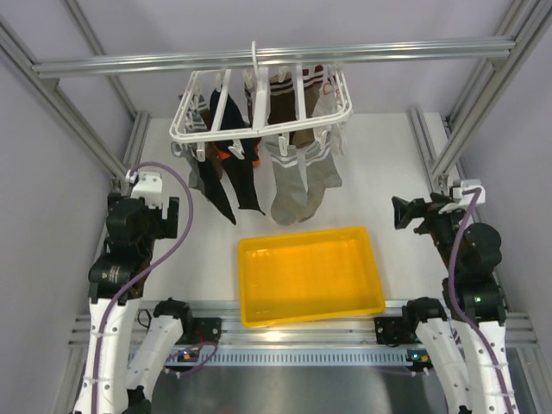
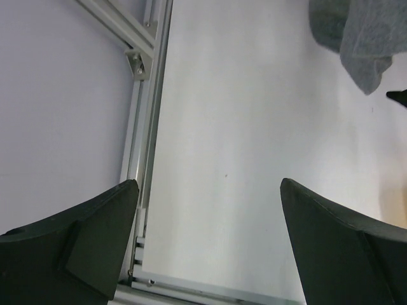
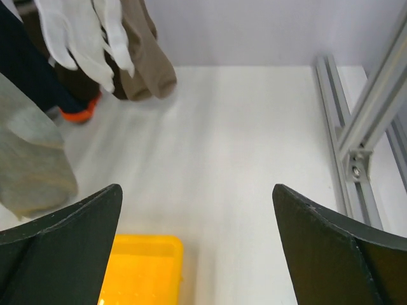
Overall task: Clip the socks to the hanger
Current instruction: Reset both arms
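The white hanger [image 1: 197,129] hangs by its hook from the top rail. Two grey socks with white stripes [image 1: 291,185] dangle from its clips, toes near the table. A darker grey sock shows in the left wrist view [image 2: 359,38], and one of the striped two shows in the right wrist view [image 3: 32,159]. My left gripper [image 1: 141,217] is open and empty over the left side of the table; in its own view [image 2: 210,190] the jaws stand wide apart. My right gripper [image 1: 404,212] is open and empty at the right, also seen in its own view [image 3: 197,190].
Black and navy socks [image 1: 231,181] and brown socks [image 1: 289,99] also hang on the hanger. White socks [image 3: 82,32] and a brown sock [image 3: 149,57] show in the right wrist view. A yellow tray [image 1: 373,259] sits at the front centre. Aluminium frame posts [image 2: 137,63] stand at both sides.
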`<state>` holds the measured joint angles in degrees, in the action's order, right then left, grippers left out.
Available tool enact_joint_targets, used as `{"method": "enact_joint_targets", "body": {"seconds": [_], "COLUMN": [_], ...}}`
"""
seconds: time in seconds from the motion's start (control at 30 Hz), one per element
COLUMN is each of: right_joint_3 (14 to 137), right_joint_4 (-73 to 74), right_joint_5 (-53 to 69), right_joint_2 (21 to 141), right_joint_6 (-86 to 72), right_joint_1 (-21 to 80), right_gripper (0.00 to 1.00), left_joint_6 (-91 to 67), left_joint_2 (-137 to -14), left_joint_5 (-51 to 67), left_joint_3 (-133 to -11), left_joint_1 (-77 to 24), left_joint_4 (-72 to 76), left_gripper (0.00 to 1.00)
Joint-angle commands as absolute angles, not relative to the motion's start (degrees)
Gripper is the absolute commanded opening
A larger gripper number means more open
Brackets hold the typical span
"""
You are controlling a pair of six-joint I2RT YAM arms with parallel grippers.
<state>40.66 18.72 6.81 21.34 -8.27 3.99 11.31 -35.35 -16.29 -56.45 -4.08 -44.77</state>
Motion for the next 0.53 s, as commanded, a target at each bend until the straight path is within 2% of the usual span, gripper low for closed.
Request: {"method": "enact_joint_targets", "body": {"seconds": [0.0,0.5], "right_joint_3": [39.82,39.73], "right_joint_4": [24.7,24.7], "right_joint_5": [2.9,6.06], "right_joint_2": [21.88,20.57], "right_joint_6": [-0.36,-1.93], "right_joint_1": [3.34,2.46], "right_gripper": [1.0,1.0], "left_joint_6": [12.13,10.81], "left_joint_2": [-35.77,-32.78], "left_joint_5": [-17.78,-17.31], "left_joint_3": [-57.92,-56.16], "left_joint_1": [-3.69,-3.69], "left_joint_4": [-49.04,-47.9], "left_gripper": [0.98,0.98]}}
